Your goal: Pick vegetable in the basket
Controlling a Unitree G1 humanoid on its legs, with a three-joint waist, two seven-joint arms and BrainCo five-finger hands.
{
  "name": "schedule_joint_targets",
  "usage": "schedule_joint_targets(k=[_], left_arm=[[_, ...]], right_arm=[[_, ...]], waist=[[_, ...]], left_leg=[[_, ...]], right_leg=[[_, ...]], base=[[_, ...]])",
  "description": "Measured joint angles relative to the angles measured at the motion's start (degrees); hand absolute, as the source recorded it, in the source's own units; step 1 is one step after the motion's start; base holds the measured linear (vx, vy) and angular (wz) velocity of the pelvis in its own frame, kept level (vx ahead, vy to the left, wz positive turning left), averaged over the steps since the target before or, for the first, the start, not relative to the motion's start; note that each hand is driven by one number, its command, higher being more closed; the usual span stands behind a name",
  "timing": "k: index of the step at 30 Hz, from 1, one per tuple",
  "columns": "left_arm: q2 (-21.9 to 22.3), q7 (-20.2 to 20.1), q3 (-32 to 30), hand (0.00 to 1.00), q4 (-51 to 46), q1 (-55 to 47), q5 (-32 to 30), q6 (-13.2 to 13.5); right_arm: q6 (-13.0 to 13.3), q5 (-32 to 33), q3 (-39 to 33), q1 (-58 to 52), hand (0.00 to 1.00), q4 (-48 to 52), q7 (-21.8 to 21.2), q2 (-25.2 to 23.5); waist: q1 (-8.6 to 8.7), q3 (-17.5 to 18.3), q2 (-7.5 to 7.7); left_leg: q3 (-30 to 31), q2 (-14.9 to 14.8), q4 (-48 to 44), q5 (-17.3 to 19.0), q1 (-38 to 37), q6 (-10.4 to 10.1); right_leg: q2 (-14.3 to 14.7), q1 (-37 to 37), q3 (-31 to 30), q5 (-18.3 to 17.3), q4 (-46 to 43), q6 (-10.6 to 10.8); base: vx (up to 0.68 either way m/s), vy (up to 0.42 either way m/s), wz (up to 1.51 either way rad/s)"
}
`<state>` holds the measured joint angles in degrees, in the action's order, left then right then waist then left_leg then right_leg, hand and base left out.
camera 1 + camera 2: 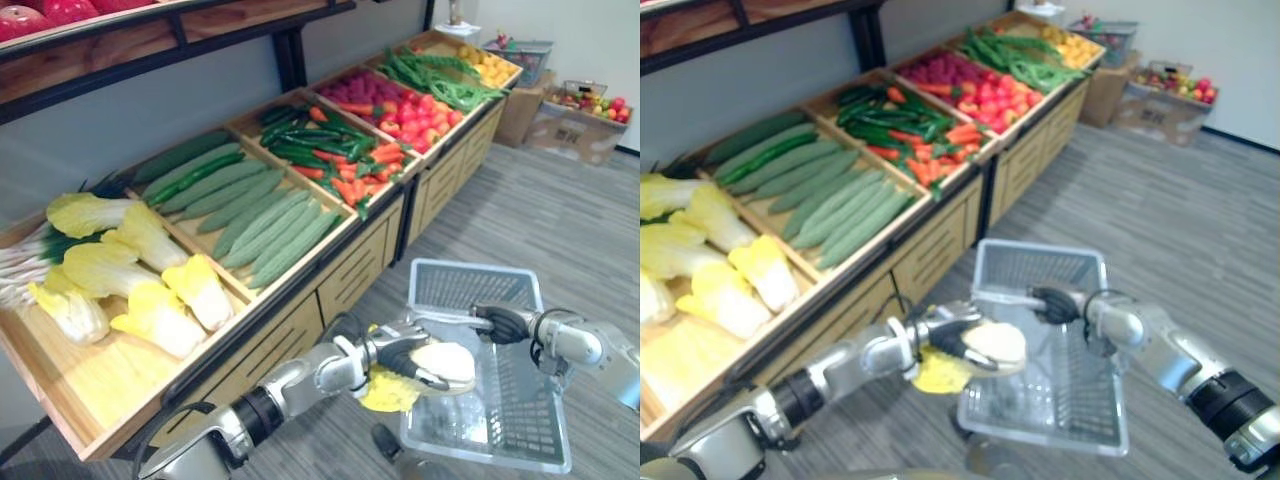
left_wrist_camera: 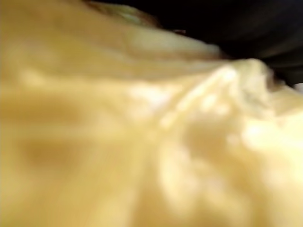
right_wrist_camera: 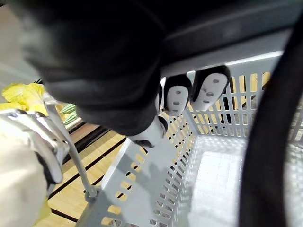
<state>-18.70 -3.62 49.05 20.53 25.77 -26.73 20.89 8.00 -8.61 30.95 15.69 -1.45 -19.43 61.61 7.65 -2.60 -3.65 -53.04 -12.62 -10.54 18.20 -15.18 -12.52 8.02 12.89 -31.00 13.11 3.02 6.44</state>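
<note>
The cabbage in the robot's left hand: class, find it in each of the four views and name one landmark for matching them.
Left eye view: lower middle, cabbage in the left hand, at the basket's left rim.
Right eye view: lower middle, at the same rim.
Left wrist view: pale yellow leaves right against the camera.
Right wrist view: pale, outside the basket's slotted wall.
Shared landmark: the grey basket.

Cabbage [image 1: 445, 362] at basket [image 1: 520, 456] rim — stand [image 1: 330, 272] left

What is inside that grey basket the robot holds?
The basket shows a bare floor where visible. The left hand holds a cabbage over its rim, hiding that corner. The right hand grips the handle.
</note>
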Motion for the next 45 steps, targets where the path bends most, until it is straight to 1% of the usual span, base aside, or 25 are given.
schedule_joint_targets(k=[4,5,9,11,12,13,15,18,21,29,31,32,35,38,40,45], left_arm=[[1.9,0.0,0.0,1.00,3.7,0.1,-2.1,-1.1],[2.5,0.2,-0.2,1.00,5.2,0.2,-3.2,-1.6],[4.2,0.6,-0.3,1.00,9.8,0.2,-3.8,-3.7],[5.7,1.0,-0.7,1.00,10.1,0.5,-3.9,-3.9],[7.7,1.1,-0.8,1.00,10.9,1.7,-3.9,-4.0],[8.2,1.1,-0.8,1.00,11.0,2.0,-3.9,-4.0],[10.8,1.7,-1.0,1.00,11.9,3.4,-4.0,-4.0],[12.5,2.8,-0.9,1.00,11.8,3.8,-5.7,-4.0],[13.1,3.3,0.3,1.00,12.0,3.9,-6.0,-4.0],[13.6,3.3,0.4,1.00,13.0,4.7,-6.3,-4.4],[13.6,3.3,0.3,1.00,13.0,5.0,-7.9,-4.8],[13.6,3.3,0.3,0.00,13.3,5.1,-8.4,-4.8],[13.6,3.1,0.4,0.00,14.4,5.2,-8.6,-4.8],[13.5,2.4,0.4,0.00,14.4,5.6,-10.6,-4.8],[13.4,2.0,0.7,0.00,14.4,5.7,-10.6,-4.8],[13.2,0.8,2.5,0.00,14.3,6.6,-10.6,-4.6]], right_arm=[[-0.3,0.2,0.8,2.1,1.00,1.0,0.0,0.2],[-0.3,0.7,1.1,2.8,1.00,1.3,-0.1,0.2],[-0.3,2.6,1.1,3.6,1.00,4.5,-0.4,0.2],[0.1,3.8,1.1,3.8,1.00,6.8,-0.5,-0.8],[0.9,4.8,1.2,4.7,1.00,8.7,-0.6,-2.3],[1.1,5.0,1.2,4.8,1.00,9.0,-0.6,-2.6],[2.9,5.3,2.0,5.7,1.00,10.4,-0.6,-4.9],[3.1,6.8,5.2,6.3,1.00,10.5,-0.9,-6.9],[2.2,6.8,5.8,6.3,1.00,9.5,-1.0,-7.8],[2.2,6.9,5.6,6.2,1.00,9.5,-1.2,-8.2],[2.2,6.9,5.5,5.8,1.00,9.5,-1.2,-8.2],[2.2,6.9,5.5,5.5,1.00,9.5,-1.2,-8.2],[2.2,6.9,5.3,4.6,1.00,9.5,-1.2,-8.6],[2.2,6.8,4.8,3.8,1.00,9.5,-1.4,-8.7],[2.2,6.7,4.1,3.2,1.00,9.5,-2.0,-8.9],[2.2,6.2,1.8,0.9,1.00,9.5,-2.3,-8.9]], waist=[[0.03,-0.2,-0.08],[0.03,-0.2,-0.07],[0.06,-0.4,0.07],[0.27,-0.7,0.25],[0.43,-1.0,0.40],[0.44,-1.0,0.43],[0.32,-1.1,0.48],[-0.16,-1.1,0.51],[0.01,-1.2,0.62],[0.11,-1.3,0.79],[0.08,-1.3,0.80],[0.06,-1.3,0.80],[0.05,-1.3,0.80],[0.13,-1.3,0.82],[-0.20,-1.3,0.82],[-0.14,-1.3,0.82]], left_leg=[[-0.3,0.0,0.0,0.0,0.0,0.0],[-0.5,0.0,0.0,0.0,0.0,0.0],[-1.2,0.1,0.0,0.0,0.1,-0.1],[-1.3,0.0,0.0,0.0,0.0,-0.1],[-1.4,0.0,0.0,0.0,0.0,-0.1],[-1.4,0.0,0.0,0.0,0.1,-0.1],[-1.4,0.0,0.1,0.0,0.1,-0.1],[-1.3,0.0,0.2,0.0,0.1,-0.1],[-1.4,0.0,0.2,0.0,0.1,-0.1],[-1.3,0.0,0.3,0.0,0.1,-0.1],[-1.1,0.0,0.3,0.0,0.2,0.0],[-1.1,0.0,0.3,0.0,0.2,0.0],[-0.8,0.0,0.3,0.0,0.4,0.0],[0.3,0.0,0.3,0.0,1.1,0.0],[0.6,0.0,0.3,0.0,1.1,0.1],[1.6,0.0,0.3,-0.1,1.6,0.2]], right_leg=[[0.2,0.2,-0.4,0.0,-0.1,0.0],[0.3,0.3,-0.6,0.0,-0.1,0.0],[0.6,0.7,-1.0,0.1,-0.3,0.1],[0.7,0.8,-1.1,0.1,-0.3,0.1],[0.7,0.8,-1.1,0.1,-0.3,0.1],[0.7,0.8,-1.1,0.1,-0.3,0.1],[0.8,0.8,-1.1,0.1,-0.3,0.1],[0.8,0.9,-1.0,0.1,-0.3,0.1],[0.8,0.9,-1.0,0.1,-0.4,0.2],[0.7,1.0,-0.9,0.1,-0.6,0.2],[0.7,1.0,-0.7,0.1,-0.6,0.2],[0.6,1.0,-0.7,0.1,-0.6,0.2],[0.5,1.0,-0.4,0.1,-0.6,0.2],[-0.1,1.1,0.4,0.1,-0.6,0.2],[-0.2,1.1,0.7,0.1,-0.6,0.2],[-0.7,1.1,1.5,0.0,-0.5,0.2]], base=[[0.01,-0.019,-0.05],[0.01,-0.015,-0.05],[0.02,-0.016,-0.09],[0.02,-0.007,-0.03],[0.00,0.000,0.00],[0.00,0.000,0.00],[0.00,0.000,0.00],[0.00,0.000,0.00],[0.00,0.000,0.00],[0.00,0.000,0.00],[0.00,-0.001,0.02],[0.00,0.000,0.04],[0.00,0.000,0.06],[0.00,-0.010,0.15],[0.01,-0.015,0.09],[0.01,-0.016,0.08]])
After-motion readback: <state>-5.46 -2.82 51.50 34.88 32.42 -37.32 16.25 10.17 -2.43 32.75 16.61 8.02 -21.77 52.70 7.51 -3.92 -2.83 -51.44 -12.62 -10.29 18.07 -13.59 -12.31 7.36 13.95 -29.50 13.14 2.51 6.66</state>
